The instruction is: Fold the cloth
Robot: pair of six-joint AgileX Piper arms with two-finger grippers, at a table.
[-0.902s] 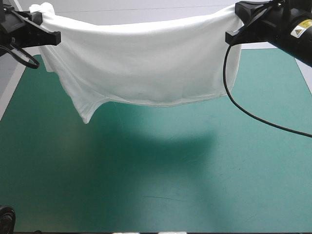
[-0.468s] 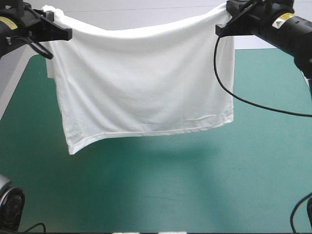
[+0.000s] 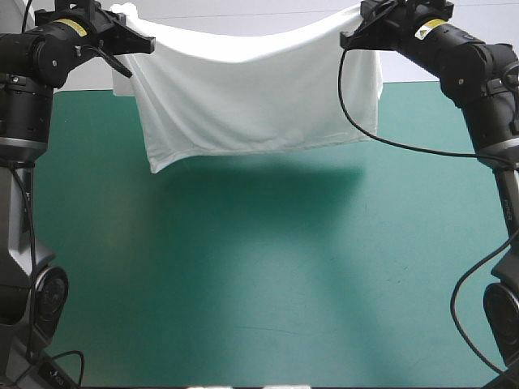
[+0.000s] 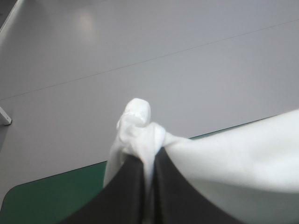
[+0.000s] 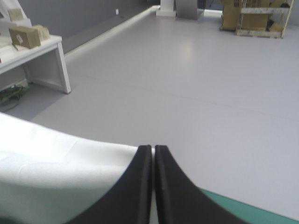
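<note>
I see the T-shirt (image 3: 259, 97) hanging over the far part of the teal-green cover (image 3: 259, 275). My left gripper (image 4: 149, 157) pinches one bunched top corner, my right gripper (image 5: 153, 148) clamps the other, and the cloth sags between them.

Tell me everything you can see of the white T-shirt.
The T-shirt is white, thin fabric, hanging spread above the teal-green cover's far part. The left gripper and right gripper each pinch an upper corner; a wad pokes out past the left one. Its top edge sags midway, the lower corner below the left gripper droops lowest, and no part seems to touch the cover.
</note>
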